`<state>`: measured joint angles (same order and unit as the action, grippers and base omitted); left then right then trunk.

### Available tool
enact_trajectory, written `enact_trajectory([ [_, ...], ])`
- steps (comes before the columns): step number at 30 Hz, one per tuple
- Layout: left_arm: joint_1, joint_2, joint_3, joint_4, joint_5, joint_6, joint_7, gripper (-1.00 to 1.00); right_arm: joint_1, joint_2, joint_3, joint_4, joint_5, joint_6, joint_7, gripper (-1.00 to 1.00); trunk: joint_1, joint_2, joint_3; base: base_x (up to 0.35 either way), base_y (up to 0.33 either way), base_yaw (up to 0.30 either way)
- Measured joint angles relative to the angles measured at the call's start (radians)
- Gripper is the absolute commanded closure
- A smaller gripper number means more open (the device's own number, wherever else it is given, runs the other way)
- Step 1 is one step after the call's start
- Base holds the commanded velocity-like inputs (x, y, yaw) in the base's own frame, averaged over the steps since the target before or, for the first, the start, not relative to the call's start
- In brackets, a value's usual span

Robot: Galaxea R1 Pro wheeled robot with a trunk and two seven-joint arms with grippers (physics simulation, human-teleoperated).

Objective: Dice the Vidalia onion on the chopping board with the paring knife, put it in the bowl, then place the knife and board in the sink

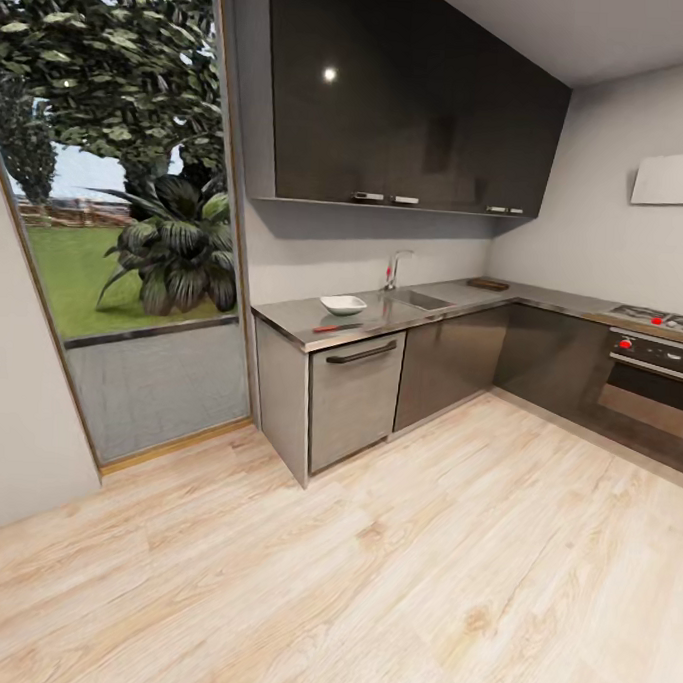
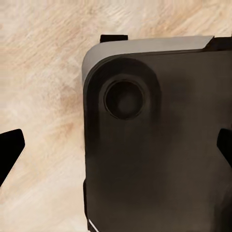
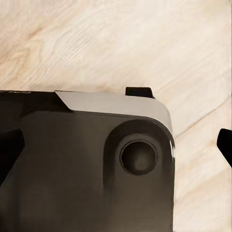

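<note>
Head view: bowl (image 1: pixel 343 305), paring knife (image 1: pixel 336 328) on countertop (image 1: pixel 303 319); both tools wide, far off.

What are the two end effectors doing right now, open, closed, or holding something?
Left end effector: open, fingertips spread wide, holding nothing.
Right end effector: open, fingertips spread wide, holding nothing.
</note>
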<state>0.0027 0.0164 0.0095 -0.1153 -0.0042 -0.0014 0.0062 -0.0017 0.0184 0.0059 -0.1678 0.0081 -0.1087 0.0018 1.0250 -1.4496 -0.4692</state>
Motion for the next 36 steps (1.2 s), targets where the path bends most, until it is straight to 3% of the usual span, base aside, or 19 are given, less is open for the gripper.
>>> enact_trajectory([
  [1, 0.0, 0.0, 0.0, -0.067, 0.0, 0.0, 0.008, -1.0, 0.0, -0.002, 0.0, -0.066, 0.0, -0.013, 0.0, -1.0, 0.0, 0.0, 0.0, 0.0, 0.0, 0.0],
  [2, 0.0, 0.0, 0.0, -0.208, 0.0, 0.0, 0.024, -1.0, 0.0, -0.005, 0.0, -0.21, 0.0, -0.014, 0.0, -1.0, 0.0, 0.0, 0.0, 0.0, 0.0, 0.0],
  [3, 0.0, 0.0, 0.001, -0.409, 0.0, 0.0, 0.035, -1.0, -0.001, -0.006, 0.0, -0.41, 0.0, -0.014, 0.0, -1.0, 0.0, 0.0, 0.0, 0.0, 0.0, 0.0],
  [4, -0.001, -0.001, 0.001, -0.517, 0.0, 0.0, 0.056, -1.0, -0.001, -0.009, 0.0, -0.493, 0.001, -0.015, 0.0, -1.0, 0.0, 0.0, 0.0, 0.0, 0.0, 0.0],
  [8, 0.0, -0.001, 0.002, -0.565, 0.001, 0.0, 0.102, -1.0, -0.001, -0.013, 0.0, -0.577, 0.0, -0.016, 0.0, -1.0, 0.0, 0.0, 0.0, 0.0, 0.0, 0.0],
  [16, 0.0, 0.004, 0.0, -0.54, 0.001, -0.042, 0.116, -1.0, -0.001, -0.014, -0.001, -0.613, 0.0, -0.018, 0.0, -1.0, 0.0, 0.0, 0.0, 0.0, 0.0, 0.0],
  [19, 0.0, 0.002, -0.001, -0.489, 0.002, -0.115, 0.118, -1.0, -0.001, -0.014, -0.001, -0.613, -0.001, -0.019, 0.001, -1.0, 0.0, 0.0, 0.0, 0.002, 0.0, 0.0],
  [20, 0.0, 0.001, 0.0, -0.45, 0.001, -0.176, 0.119, -1.0, -0.001, -0.013, 0.0, -0.611, -0.001, -0.019, 0.001, -1.0, 0.0, 0.0, 0.0, 0.032, -0.015, 0.0],
  [22, 0.0, 0.002, 0.0, -0.434, 0.001, -0.199, 0.12, -1.0, -0.001, -0.013, 0.0, -0.608, -0.001, -0.019, 0.001, -1.0, 0.0, 0.0, 0.0, 0.079, -0.057, 0.0],
  [36, 0.0, 0.0, 0.0, -0.422, 0.002, -0.215, 0.12, -1.0, -0.001, -0.011, 0.004, -0.6, -0.001, -0.097, 0.001, -1.0, 0.0, 0.0, 0.0, 0.217, -0.2, 0.0],
])
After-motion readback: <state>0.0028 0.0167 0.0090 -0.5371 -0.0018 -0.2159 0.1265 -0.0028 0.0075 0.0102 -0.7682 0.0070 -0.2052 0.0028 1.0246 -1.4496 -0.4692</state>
